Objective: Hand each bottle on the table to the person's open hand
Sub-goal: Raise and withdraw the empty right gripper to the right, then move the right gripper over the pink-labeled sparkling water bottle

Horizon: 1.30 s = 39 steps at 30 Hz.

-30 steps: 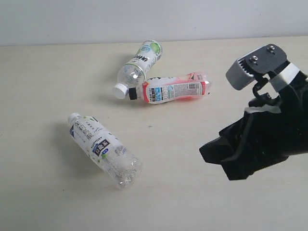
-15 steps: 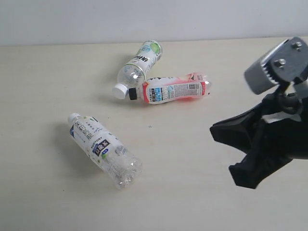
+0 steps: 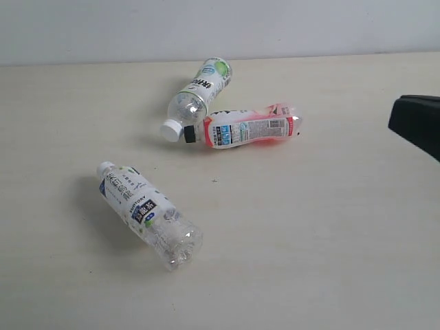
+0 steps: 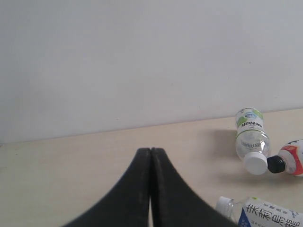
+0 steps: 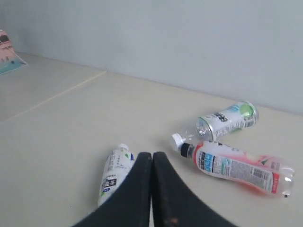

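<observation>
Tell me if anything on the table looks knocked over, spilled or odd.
All three bottles in view lie on their sides: the green-label bottle and the pink-label bottle with caps close together, the blue-label bottle apart. No spill shows.

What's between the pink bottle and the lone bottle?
Only bare table, seen in the exterior view, separates the pink bottle from the lone bottle.

The desk (image 3: 309, 227) carries three plastic bottles: two white-capped bottles (image 3: 197, 95) (image 3: 146, 212) and one black-capped bottle (image 3: 247, 127) with a red-pink label
</observation>
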{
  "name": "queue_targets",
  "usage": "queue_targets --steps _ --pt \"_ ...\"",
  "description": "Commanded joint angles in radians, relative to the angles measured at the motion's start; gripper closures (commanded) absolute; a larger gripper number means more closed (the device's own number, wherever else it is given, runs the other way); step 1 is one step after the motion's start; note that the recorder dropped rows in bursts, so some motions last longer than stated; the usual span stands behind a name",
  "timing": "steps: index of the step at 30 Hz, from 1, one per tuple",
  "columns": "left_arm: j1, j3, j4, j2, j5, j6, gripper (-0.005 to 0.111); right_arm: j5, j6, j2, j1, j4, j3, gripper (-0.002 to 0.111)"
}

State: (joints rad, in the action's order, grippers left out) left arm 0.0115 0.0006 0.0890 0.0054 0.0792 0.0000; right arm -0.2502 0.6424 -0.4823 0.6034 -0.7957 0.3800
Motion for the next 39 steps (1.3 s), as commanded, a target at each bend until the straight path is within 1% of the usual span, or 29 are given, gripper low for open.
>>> queue_targets --steps 1,3,6,10,13,18,22,28,32,36,39 --pt "-0.002 -0.001 0.000 -0.005 -0.004 0.000 0.107 -0.136 0.025 0.092 0.002 0.085 -0.003 0.108" --pt "-0.002 -0.001 0.000 -0.005 -0.004 0.000 0.107 -0.134 0.028 0.104 0.002 0.121 -0.046 0.108" --pt "-0.002 -0.001 0.000 -0.005 -0.004 0.000 0.107 -0.024 0.019 0.106 0.002 0.064 -0.127 0.108" --pt "-0.002 -0.001 0.000 -0.005 -0.004 0.000 0.107 0.053 0.028 0.108 0.002 0.064 -0.188 0.108" --pt "-0.002 -0.001 0.000 -0.005 -0.004 0.000 0.107 0.094 0.027 0.108 0.002 0.057 -0.185 0.108" --pt "-0.002 -0.001 0.000 -0.005 -0.004 0.000 0.107 0.113 0.027 0.108 0.002 -0.087 -0.163 0.108" --pt "-0.002 -0.001 0.000 -0.005 -0.004 0.000 0.107 0.061 0.032 0.108 0.002 -0.083 -0.163 0.108" --pt "-0.002 -0.001 0.000 -0.005 -0.004 0.000 0.107 0.061 0.038 0.108 0.002 -0.087 -0.163 0.108" --pt "-0.002 -0.001 0.000 -0.005 -0.004 0.000 0.107 0.064 -0.007 0.108 0.002 -0.183 -0.163 0.108" --pt "-0.002 -0.001 0.000 -0.005 -0.004 0.000 0.107 0.071 -0.007 0.107 0.002 -0.183 -0.163 0.108" --pt "-0.002 -0.001 0.000 -0.005 -0.004 0.000 0.107 0.111 -0.007 0.078 0.002 -0.183 -0.141 0.108"
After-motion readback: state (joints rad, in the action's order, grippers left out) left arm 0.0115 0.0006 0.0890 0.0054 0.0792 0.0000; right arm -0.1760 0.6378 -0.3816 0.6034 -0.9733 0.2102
